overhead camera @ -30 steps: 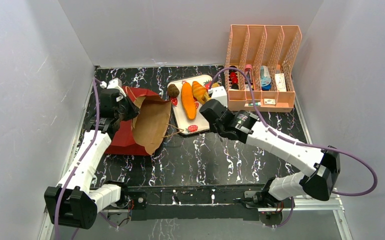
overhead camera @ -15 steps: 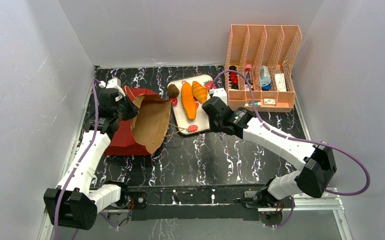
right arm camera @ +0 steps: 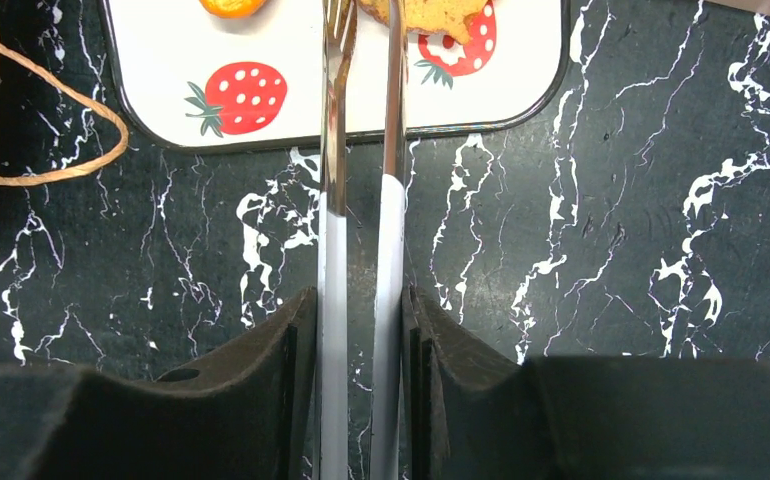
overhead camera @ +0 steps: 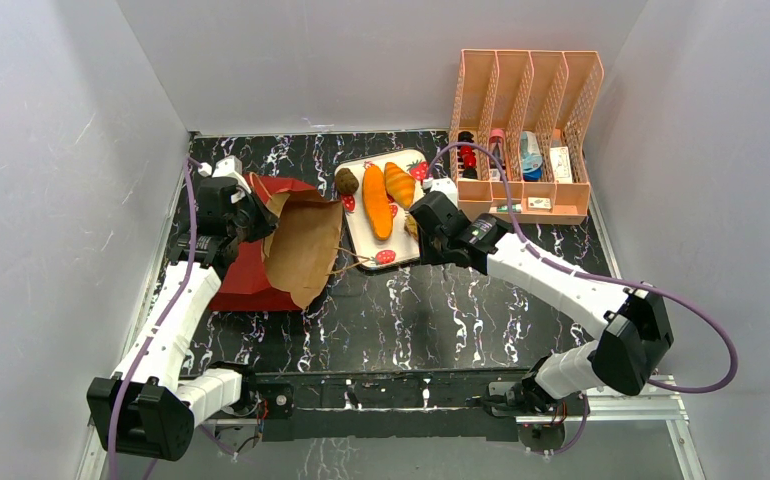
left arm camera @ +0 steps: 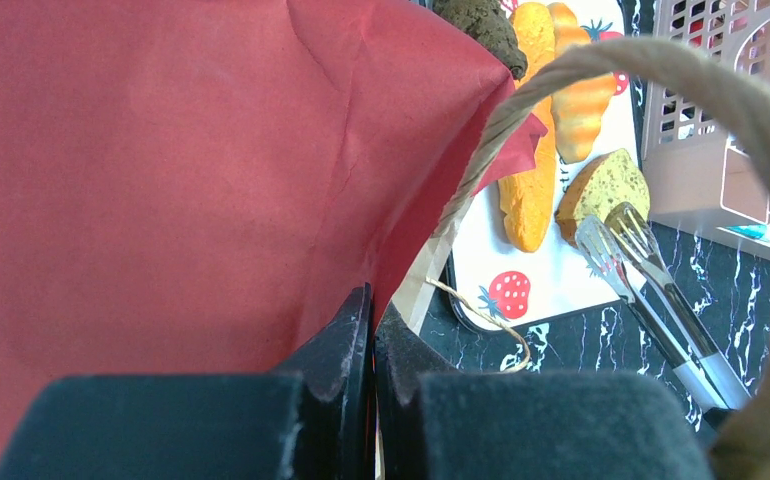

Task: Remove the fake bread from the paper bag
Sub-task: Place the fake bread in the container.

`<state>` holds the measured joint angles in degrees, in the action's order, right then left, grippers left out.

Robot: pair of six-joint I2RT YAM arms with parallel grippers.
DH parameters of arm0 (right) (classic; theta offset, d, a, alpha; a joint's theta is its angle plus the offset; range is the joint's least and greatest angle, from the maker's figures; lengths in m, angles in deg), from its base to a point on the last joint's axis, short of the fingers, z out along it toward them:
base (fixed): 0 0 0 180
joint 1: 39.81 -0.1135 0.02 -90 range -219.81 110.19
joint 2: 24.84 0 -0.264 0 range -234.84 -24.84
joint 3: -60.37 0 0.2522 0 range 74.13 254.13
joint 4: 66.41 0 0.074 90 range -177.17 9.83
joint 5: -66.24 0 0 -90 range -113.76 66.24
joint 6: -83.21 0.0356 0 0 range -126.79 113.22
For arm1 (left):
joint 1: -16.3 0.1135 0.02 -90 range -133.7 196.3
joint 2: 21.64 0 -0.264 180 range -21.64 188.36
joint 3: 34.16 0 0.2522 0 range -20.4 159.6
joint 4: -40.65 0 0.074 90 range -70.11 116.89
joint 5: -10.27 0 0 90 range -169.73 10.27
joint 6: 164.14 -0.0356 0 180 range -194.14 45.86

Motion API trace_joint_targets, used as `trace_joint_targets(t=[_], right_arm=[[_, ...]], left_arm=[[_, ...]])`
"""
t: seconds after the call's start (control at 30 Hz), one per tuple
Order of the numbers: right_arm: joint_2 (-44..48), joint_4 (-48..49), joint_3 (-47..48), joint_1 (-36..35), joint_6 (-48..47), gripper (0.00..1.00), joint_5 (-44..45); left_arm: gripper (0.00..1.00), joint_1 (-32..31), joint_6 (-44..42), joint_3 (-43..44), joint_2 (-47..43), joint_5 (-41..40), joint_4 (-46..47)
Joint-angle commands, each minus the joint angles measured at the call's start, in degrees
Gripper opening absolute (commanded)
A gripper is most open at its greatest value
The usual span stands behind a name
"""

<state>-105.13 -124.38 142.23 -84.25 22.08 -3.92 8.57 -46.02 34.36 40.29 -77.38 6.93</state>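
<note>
- Where the pale walls [overhead camera: 61, 150] close in at 9, 12 and 3 o'clock, the black marbled surface [overhead camera: 461, 310] has its widest bare stretch at 6 o'clock of the strawberry-print tray [overhead camera: 358, 238], between the tray and the arm bases.
- At the tray's 9 o'clock edge the paper bag [overhead camera: 301, 250] sits just beside it, brown upper half toward the tray and red lower half toward the left wall. What is inside the bag cannot be seen.
- A twine handle [right arm camera: 41, 150] lies looped on the surface just beside the tray's near-left corner.
- At 2 o'clock of the tray stands a pink rack [overhead camera: 526, 205], leaving only a narrow strip of surface between the two.
- On the tray, out of the bag, lie the dark roll [overhead camera: 347, 181] at 11 o'clock, the baguette [overhead camera: 376, 200] down the middle, the croissant [overhead camera: 399, 183] at 1 o'clock, and the tan slice [left arm camera: 601, 185] by the 3 o'clock edge.
- The left end effector [left arm camera: 371, 310] has its fingers pressed together on the bag's red paper at the rim, on the bag's far side.
- The right end effector [right arm camera: 361, 310] is clamped on the metal tongs [right arm camera: 361, 150], one finger against each arm, at 5 o'clock of the tray and over bare surface.
- The two tong arms stand slightly apart, and their forked tips reach over the tray's near edge to the tan slice, touching it.
</note>
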Motion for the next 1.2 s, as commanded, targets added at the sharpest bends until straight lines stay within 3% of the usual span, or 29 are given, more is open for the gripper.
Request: trace_joint_targets(t=[0.0,0.5,0.83,1.17], right_arm=[[2.4,3.2,0.0,0.5,0.8,0.3,0.8],[5.7,1.9,6.6,0.4,-0.8,0.29,-0.3],[8.7,4.4,10.6,-0.8,-0.1,0.26,-11.3],[10.9,14.2,2.8,-6.2,7.5,0.26,-22.7]], left_arm=[[0.0,-0.1,-0.6,2.0,-1.5,0.3,-1.2],[0.0,-0.1,-2.4,1.3,-2.9,2.0,-1.9],[0.0,-0.1,-6.0,-0.6,-4.1,8.8,-0.5],[0.0,-0.1,-8.5,-1.9,-4.6,13.0,0.1]])
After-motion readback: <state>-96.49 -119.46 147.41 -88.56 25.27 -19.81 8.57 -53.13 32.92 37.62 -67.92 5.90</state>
